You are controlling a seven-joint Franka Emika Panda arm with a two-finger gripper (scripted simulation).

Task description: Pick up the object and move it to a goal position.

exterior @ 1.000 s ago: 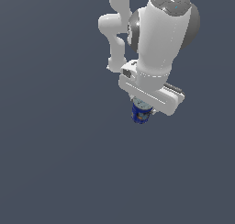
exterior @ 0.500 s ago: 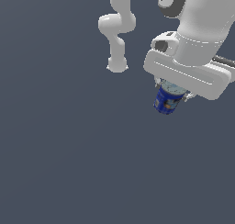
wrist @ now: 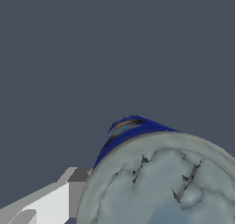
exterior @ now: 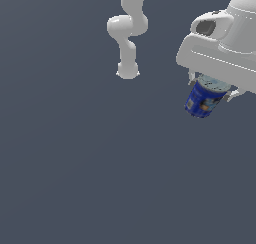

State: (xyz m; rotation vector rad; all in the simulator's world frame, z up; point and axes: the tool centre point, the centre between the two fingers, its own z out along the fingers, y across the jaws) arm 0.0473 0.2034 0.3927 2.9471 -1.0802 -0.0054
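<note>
Already I am carrying the can point(exterior: 203, 99) in my pincer point(exterior: 212, 89), so the picking-up half of the task looks done to me: the can is hanging under my white hand at the exterior view's upper right, tilted, with its base pointing down and toward that view's left, and nothing is touching it from below. My fingers are closing on its upper part, one short pale fingertip point(exterior: 192, 79) showing at each side of the rim, so the jaws are standing only about as far apart as the can is wide. What is remaining, as I judge it, is the carry to the goal position, and I am seeing no marker for that goal in either view, so I cannot say how near it is. As for the make of things, the can is a short cylinder with a glossy deep-blue wall bearing small orange and white label marks; in the wrist view its round top point(wrist: 165, 186) is filling the corner, silvery-grey and crinkled like foil, ringed by a thin pale rim. My hand is smooth, matte white and blocky, and the dark grey tabletop point(exterior: 75, 178) is looking flat and featureless.
</note>
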